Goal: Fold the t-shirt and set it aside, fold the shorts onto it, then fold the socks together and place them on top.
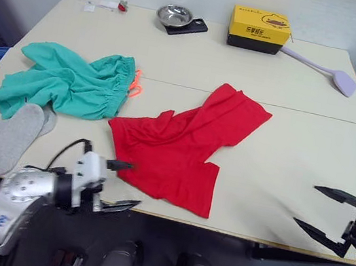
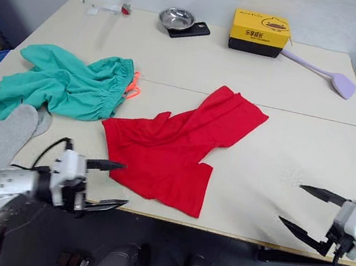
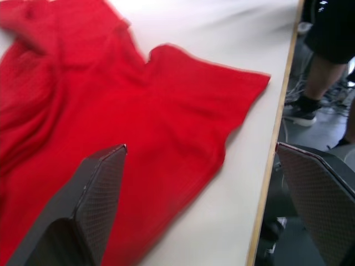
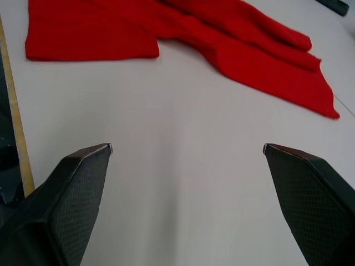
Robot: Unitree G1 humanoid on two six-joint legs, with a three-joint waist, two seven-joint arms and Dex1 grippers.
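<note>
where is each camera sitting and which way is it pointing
Head eyes: forward and down over the table, t-shirt, shorts, socks; left gripper and right gripper show.
Left wrist: along its open fingers at the t-shirt's hem.
Right wrist: along open fingers over bare table.
All share the t-shirt.

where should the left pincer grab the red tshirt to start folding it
Take the t-shirt at its near left corner, approaching from the table's front edge. That edge lies flat and free of other things, right in front of the open left pincer.
</note>
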